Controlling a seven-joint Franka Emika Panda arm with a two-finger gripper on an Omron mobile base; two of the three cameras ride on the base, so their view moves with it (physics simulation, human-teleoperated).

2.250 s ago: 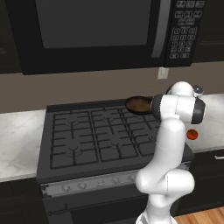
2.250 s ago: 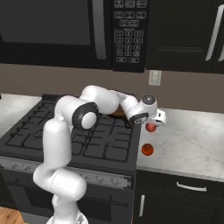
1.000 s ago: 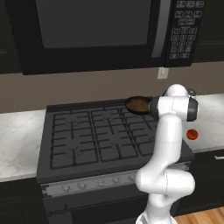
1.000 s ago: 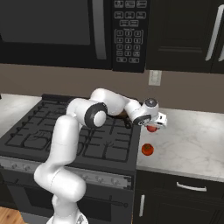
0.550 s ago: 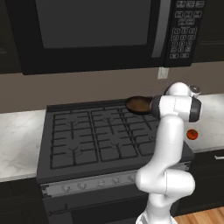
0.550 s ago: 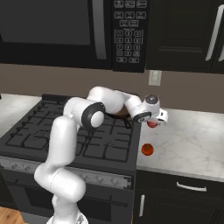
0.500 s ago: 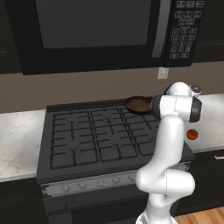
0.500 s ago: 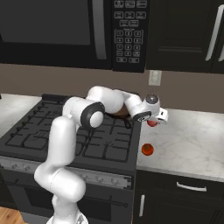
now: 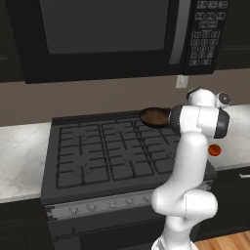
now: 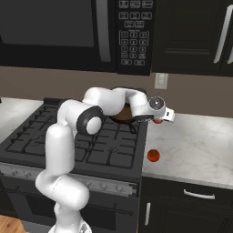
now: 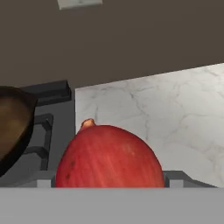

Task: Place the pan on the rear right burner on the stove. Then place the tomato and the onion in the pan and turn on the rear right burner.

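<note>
A marble bench [image 9: 19, 151] runs along the left of a simulated kitchen and meets the stove [image 9: 112, 156], a wide black gas range with a silver strip of knobs along its front. It stands under a black microwave [image 9: 107, 34]. At the back of the range the pan [image 9: 155, 117], small, round and dark with a brownish inside, sits on the rear right burner [image 9: 146, 131]. Part of it is hidden by the robot's white arm [image 9: 188, 161], which rises in front of the stove and bends over that corner towards the bench on the right.

In the right base view the gripper [image 10: 159, 120] hangs low over the bench, just past the right edge of the stove and below a wall outlet [image 10: 160, 81]. The onion [image 10: 158, 121], a red ball, shows right under it. From the hand's own camera the onion [image 11: 109, 159] looms large on the marble, a small orange nub on top, with the pan's rim [image 11: 13, 127] to its left and the corner of the stove [image 11: 48, 109] between them. The fingers [image 11: 176, 178] stand spread wide, one grey tip on each side of the onion; whether they touch it cannot be told.

Nearer the front of the bench lies the tomato [image 10: 153, 155], a more orange round piece. It is just beside the stove's right edge and apart from the onion. Further right the marble [image 10: 195, 141] carries on under dark wall cabinets [image 10: 191, 36].
</note>
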